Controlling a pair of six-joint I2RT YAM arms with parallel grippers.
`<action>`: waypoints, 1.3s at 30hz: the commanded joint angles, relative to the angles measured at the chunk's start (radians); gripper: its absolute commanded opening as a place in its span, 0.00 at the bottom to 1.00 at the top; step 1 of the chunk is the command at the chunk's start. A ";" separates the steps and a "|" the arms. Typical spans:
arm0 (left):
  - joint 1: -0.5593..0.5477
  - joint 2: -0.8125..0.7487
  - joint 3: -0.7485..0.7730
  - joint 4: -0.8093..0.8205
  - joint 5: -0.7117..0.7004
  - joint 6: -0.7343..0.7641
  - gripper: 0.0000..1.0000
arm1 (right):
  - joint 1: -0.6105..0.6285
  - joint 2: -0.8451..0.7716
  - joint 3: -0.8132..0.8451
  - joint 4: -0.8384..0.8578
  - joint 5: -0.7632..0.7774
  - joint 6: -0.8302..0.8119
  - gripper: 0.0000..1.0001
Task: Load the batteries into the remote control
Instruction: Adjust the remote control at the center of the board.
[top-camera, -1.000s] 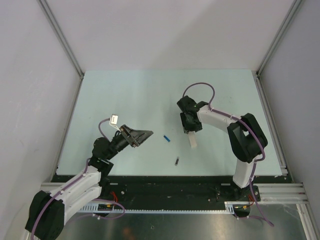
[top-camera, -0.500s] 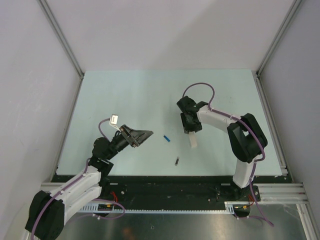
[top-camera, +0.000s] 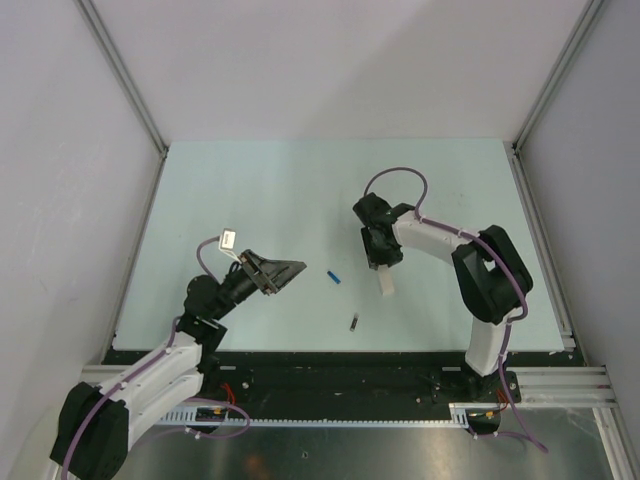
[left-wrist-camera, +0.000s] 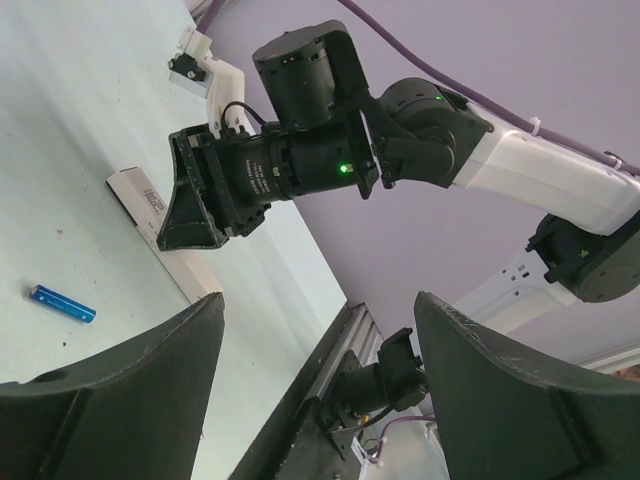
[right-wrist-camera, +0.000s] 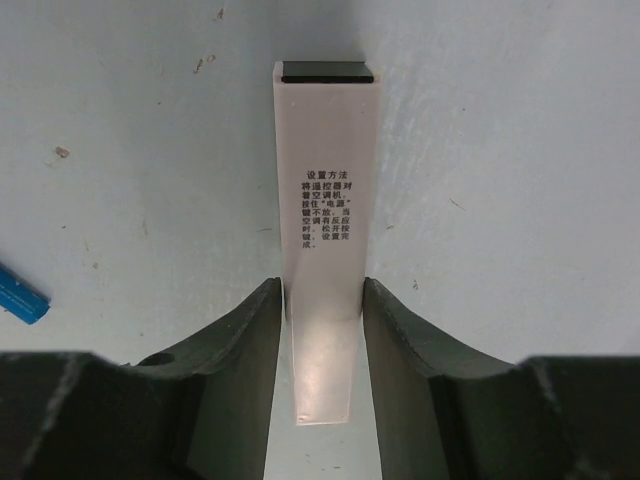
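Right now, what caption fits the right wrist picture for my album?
The right hand straddles the white remote control; a blue battery lies at the left edge.
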 joint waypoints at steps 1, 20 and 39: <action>-0.005 -0.018 -0.009 0.017 -0.003 0.020 0.81 | -0.005 0.025 0.033 0.000 -0.009 -0.021 0.42; 0.009 -0.047 -0.033 0.006 0.000 -0.002 0.80 | 0.130 -0.019 -0.008 0.074 -0.026 -0.245 0.00; 0.008 -0.068 -0.079 -0.061 -0.051 -0.043 0.78 | 0.342 -0.178 -0.267 0.207 0.120 -0.426 0.00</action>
